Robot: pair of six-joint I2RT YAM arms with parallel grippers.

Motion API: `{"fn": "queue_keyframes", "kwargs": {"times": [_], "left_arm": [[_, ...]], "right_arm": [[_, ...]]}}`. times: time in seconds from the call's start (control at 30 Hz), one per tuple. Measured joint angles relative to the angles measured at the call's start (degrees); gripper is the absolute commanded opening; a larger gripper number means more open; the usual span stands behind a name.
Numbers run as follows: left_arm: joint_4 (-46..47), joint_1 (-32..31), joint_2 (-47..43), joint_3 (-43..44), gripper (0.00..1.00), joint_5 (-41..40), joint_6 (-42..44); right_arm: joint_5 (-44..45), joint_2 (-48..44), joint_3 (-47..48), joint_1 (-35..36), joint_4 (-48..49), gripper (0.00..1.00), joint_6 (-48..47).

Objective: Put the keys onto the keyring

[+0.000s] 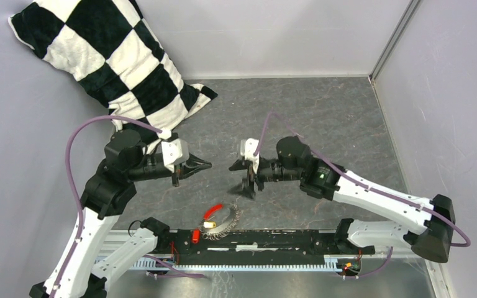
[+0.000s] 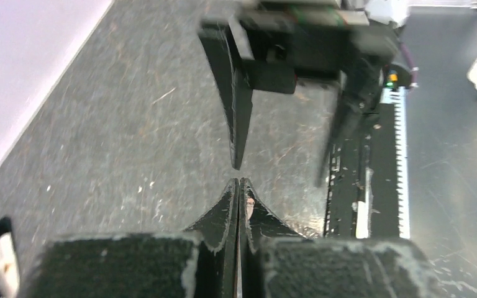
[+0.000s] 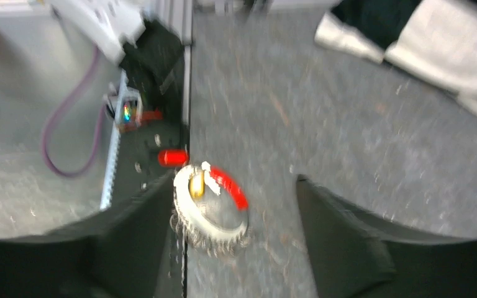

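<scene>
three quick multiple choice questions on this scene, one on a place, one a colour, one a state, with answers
1. Where is the keyring?
A. held up in the air
B. on the table, beside the black rail at the near edge
C. against the far wall

2. What colour is the arc on the keyring?
A. red
B. green
C. blue

3. How do the fingers of the left gripper stand?
A. wide apart
B. clamped on the keyring
C. pressed together

Answers: B, the ring lies by the rail between the arm bases; A, the right wrist view shows the arc bright red; C, the left wrist view shows the tips touching.
</scene>
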Motion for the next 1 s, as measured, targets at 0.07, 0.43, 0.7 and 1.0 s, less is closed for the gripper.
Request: {"fn": "queue_keyframes", "kwargs": {"times": [0.07,0.43,0.7,1.0], "left_arm": [[0.1,0.0,1.2,-0.6,0.13,-3.9,0.0],[1.4,0.2,8.6,-1.7,0.74,-21.8,-4.0],[3.1,1.2,7.9,-2.6,0.84,-31.1,-8.0],[2.5,6.8,9.0,-3.5,0.84,-33.7,-8.9]], "right_arm": [[0.8,-0.3,-6.5,0.1,1.5,0.98,0.0],[8.2,19.8,-18.4,7.1,8.5,0.97,-6.0],[11.7,29.5,-15.8,7.2,15.8,0.86,-7.8],[11.2,33.3,-13.8,6.9,19.7,0.75,-7.1]]}}
